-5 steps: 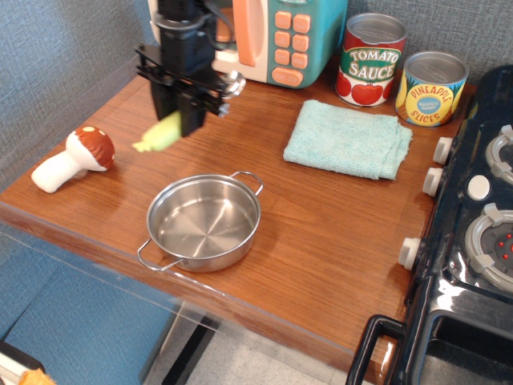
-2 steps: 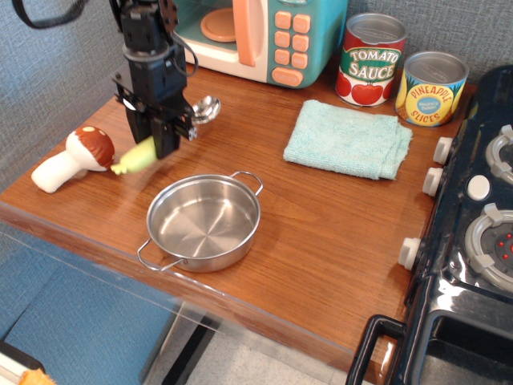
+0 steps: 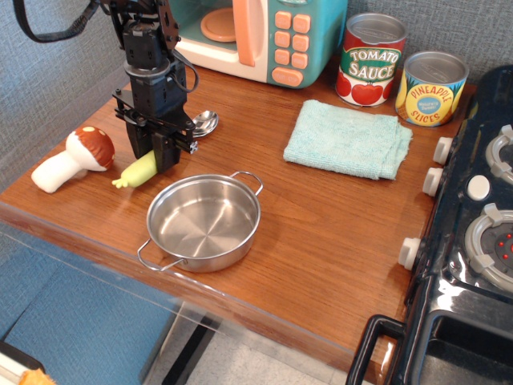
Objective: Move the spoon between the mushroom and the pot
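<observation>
My gripper (image 3: 158, 154) is shut on the middle of the spoon, low over the wooden counter. The spoon's pale yellow-green handle (image 3: 138, 171) pokes out toward the front left, its frilled end at or just above the wood. Its shiny silver bowl (image 3: 205, 122) sticks out to the back right. The mushroom (image 3: 74, 158) lies on its side at the left, its reddish-brown cap pointing right, a short gap from the handle. The steel pot (image 3: 204, 220) stands empty just in front and to the right of the gripper.
A toy microwave (image 3: 256, 36) stands at the back. A light blue cloth (image 3: 348, 138) lies to the right, with a tomato sauce can (image 3: 370, 59) and a pineapple can (image 3: 432, 88) behind it. A black toy stove (image 3: 473, 233) lines the right edge. The counter's front edge (image 3: 96, 245) is close.
The gripper has carried the spoon forward and left from near the microwave, then lowered it toward the counter between the mushroom and the pot.
</observation>
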Motion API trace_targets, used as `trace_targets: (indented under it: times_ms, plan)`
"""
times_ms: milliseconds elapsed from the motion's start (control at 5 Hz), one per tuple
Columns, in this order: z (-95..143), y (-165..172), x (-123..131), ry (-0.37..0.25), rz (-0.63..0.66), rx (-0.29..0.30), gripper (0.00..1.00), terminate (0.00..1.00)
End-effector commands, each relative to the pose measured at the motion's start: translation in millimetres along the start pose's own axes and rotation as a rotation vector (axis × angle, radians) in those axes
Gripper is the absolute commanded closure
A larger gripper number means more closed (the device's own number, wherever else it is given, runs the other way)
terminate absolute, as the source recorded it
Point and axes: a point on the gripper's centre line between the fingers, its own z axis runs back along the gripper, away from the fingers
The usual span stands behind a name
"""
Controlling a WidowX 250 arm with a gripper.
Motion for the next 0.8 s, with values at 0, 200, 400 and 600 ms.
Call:
trace_targets:
  times_ms: [0, 200, 400, 600]
  plan:
    - [48.6, 2.9, 1.9, -0.111, -0.015, 0.029, 0.00, 0.00]
    - [79.0, -3.5, -11.2, -0.142, -0.005, 0.048, 0.00, 0.00]
    - [93.7, -10.2, -19.3, -0.147, -0.009, 0.063, 0.00, 0.00]
    - [93.7, -10.2, -19.3, -0.147, -0.009, 0.063, 0.00, 0.00]
